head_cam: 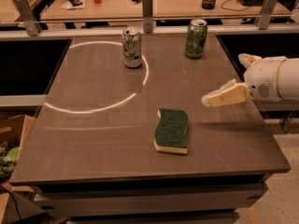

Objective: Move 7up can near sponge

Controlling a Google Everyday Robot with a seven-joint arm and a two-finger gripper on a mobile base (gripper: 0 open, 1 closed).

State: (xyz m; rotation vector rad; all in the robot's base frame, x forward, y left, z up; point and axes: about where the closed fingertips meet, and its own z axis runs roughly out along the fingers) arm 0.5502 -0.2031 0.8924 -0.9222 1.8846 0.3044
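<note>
The 7up can [132, 48], pale silver with green lettering, stands upright at the back of the table, left of centre, on a bright ring of light. The sponge [171, 130], dark green on top with a pale yellow base, lies flat near the middle front. My gripper [224, 80] comes in from the right edge, above the table's right side. It is open and empty, with one cream finger [226, 95] pointing left and the other finger [248, 59] behind it. It is well to the right of the sponge and far from the can.
A darker green can [195, 38] stands upright at the back right, between my gripper and the 7up can. A railing with metal posts [147, 9] borders the table's [93, 139] far edge. Cardboard boxes [9, 148] sit on the floor at the left.
</note>
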